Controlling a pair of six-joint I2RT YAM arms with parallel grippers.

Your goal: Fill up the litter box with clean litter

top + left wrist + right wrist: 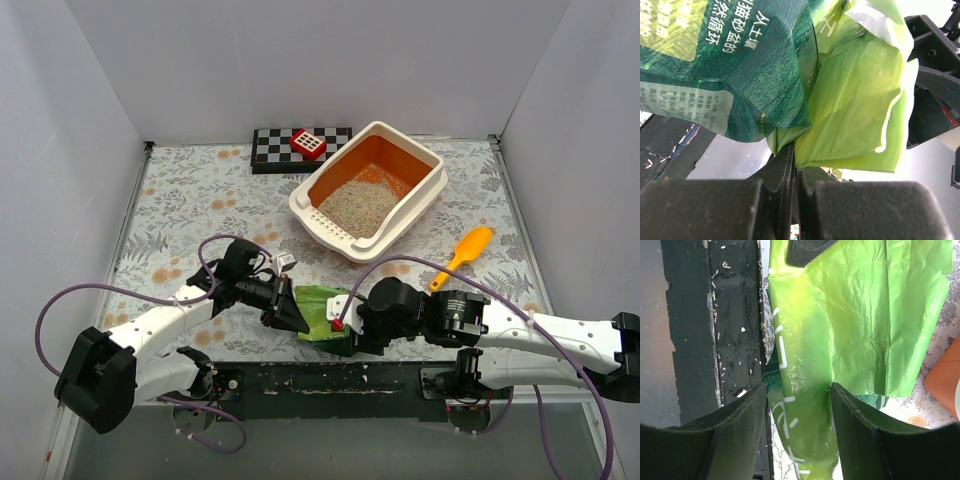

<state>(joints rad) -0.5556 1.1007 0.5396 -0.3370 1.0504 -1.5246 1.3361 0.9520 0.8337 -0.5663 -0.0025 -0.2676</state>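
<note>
- The litter box sits well beyond both sets of fingertips and apart from them. The clean litter covers only part of its orange floor.
- The left gripper has its fingers pressed together on a folded edge of the green bag. The bag rises just past the tips and fills that view.
- The right gripper has its fingers parted. The bag lies in the gap and runs on under the right-hand finger; whether the pads press it is unclear.
- From above, the right fingertips are hidden under their own wrist. The bag is mostly covered, and its mouth cannot be made out.
- An orange scoop lies beyond the right fingers, off to their right.
</note>
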